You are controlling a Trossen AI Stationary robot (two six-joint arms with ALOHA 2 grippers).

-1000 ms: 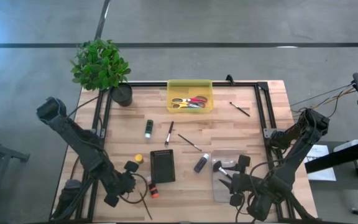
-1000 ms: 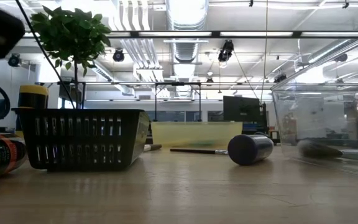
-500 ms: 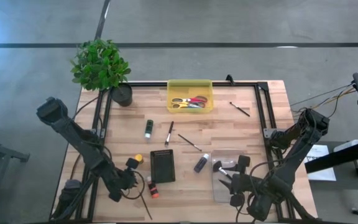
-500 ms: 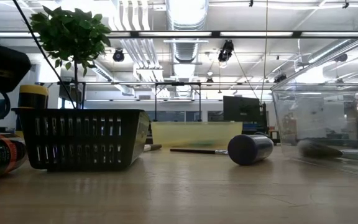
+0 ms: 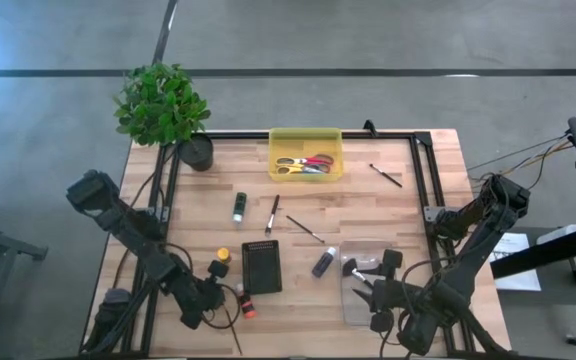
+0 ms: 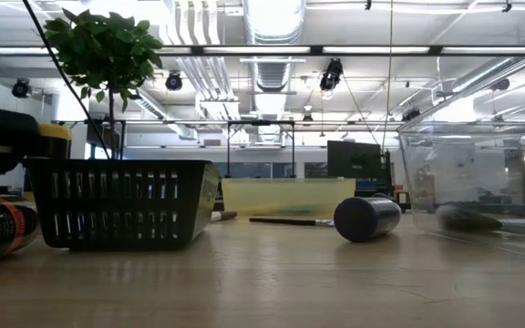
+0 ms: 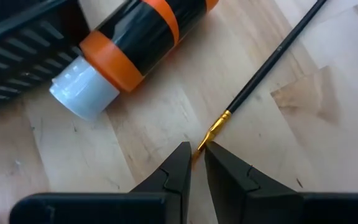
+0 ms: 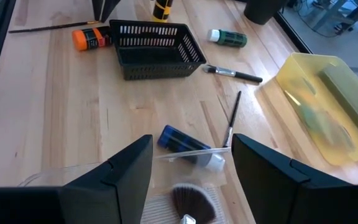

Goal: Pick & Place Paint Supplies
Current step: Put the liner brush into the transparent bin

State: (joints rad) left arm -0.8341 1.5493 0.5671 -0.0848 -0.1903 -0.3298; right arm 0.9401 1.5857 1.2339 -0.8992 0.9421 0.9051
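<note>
Orange bands mark the paint tube [image 7: 129,34] lying on the wooden table [image 5: 408,215], just beyond the left gripper [image 7: 197,163]. The left gripper's fingers [image 7: 178,168] stand nearly together, with only a narrow gap between the tips. The gold end of a thin dark-handled paintbrush [image 7: 263,71] lies at that gap; a grip on it cannot be confirmed. The black basket [image 5: 261,267] sits beside the tube, on the far side from the brush. The right gripper [image 8: 191,163] hangs over the clear bin [image 5: 366,300] with its fingers [image 8: 129,165] spread wide and nothing between them. A soft-headed brush [image 8: 193,200] lies in the bin directly below the fingers. A blue tube [image 8: 188,147] lies just beyond the fingertips.
</note>
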